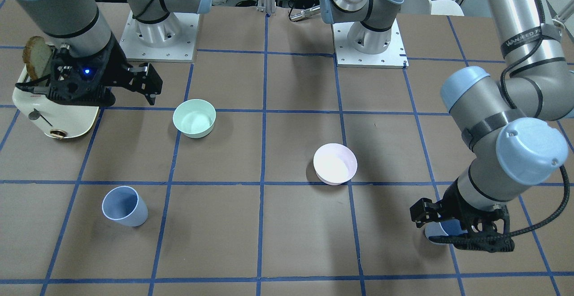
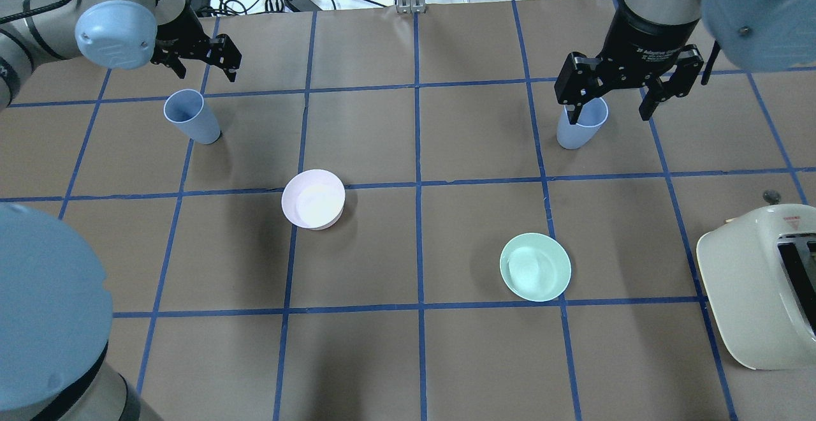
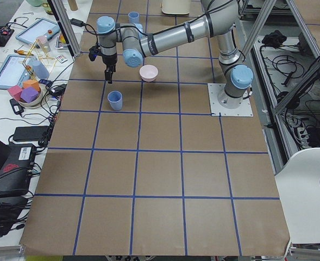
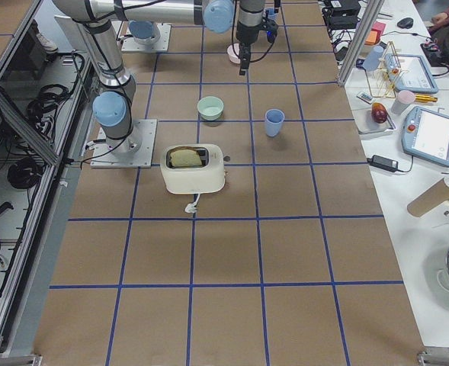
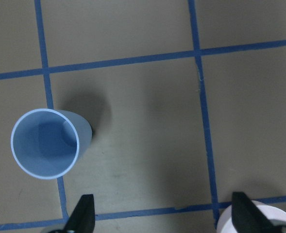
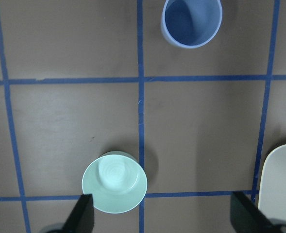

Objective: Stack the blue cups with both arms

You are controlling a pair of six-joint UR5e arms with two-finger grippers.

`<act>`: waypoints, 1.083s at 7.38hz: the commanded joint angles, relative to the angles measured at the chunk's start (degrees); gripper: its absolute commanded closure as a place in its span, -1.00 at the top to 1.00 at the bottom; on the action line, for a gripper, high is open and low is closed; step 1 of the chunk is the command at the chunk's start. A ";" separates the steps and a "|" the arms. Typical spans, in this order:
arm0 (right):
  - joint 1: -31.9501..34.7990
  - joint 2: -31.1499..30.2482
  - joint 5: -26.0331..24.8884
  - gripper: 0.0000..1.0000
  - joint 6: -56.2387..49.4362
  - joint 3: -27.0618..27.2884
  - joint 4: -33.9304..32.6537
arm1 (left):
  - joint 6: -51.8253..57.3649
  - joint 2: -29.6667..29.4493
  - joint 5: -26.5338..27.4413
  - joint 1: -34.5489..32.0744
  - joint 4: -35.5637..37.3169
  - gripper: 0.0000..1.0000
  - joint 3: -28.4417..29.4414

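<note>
Two pale blue cups stand upright on the table, far apart. One cup (image 2: 191,117) is on the left side; my left gripper (image 2: 206,71) hangs open high above the table near it, not touching. In the left wrist view this cup (image 5: 45,144) lies left of and ahead of the open fingers (image 5: 83,214). The other cup (image 2: 580,125) is on the right side. My right gripper (image 2: 610,113) is open and empty, high above the table. In the right wrist view that cup (image 6: 192,22) is far ahead at the top edge.
A pale pink bowl (image 2: 313,198) sits left of centre and a mint-green bowl (image 2: 535,266) right of centre. A cream toaster (image 2: 758,287) with a slice of bread (image 1: 38,56) stands at the right edge. Clutter lies beyond the table's far edge.
</note>
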 commanded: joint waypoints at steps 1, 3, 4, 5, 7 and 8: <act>-4.02 4.89 -1.55 1.00 -1.23 -1.10 -8.75 | 0.02 -3.41 1.60 1.95 -2.35 0.95 0.90; -4.55 10.14 -1.28 1.00 -4.81 -1.01 -18.73 | 0.02 -3.16 1.96 3.36 -6.33 0.59 0.73; -5.17 12.61 -1.11 1.00 -8.67 -0.32 -22.01 | 0.02 -3.42 1.70 3.37 -6.33 -0.21 0.63; -5.35 13.34 -1.19 1.00 -9.15 -0.22 -22.04 | -0.06 -3.68 1.61 3.37 -6.25 -0.62 0.72; -5.52 13.78 -1.02 1.00 -9.06 -0.13 -22.31 | -0.15 -4.03 1.17 3.37 -5.89 -1.00 0.63; -5.52 15.96 -0.93 1.00 -8.45 -0.40 -22.31 | -0.67 -3.43 1.25 2.93 -6.24 -1.00 0.89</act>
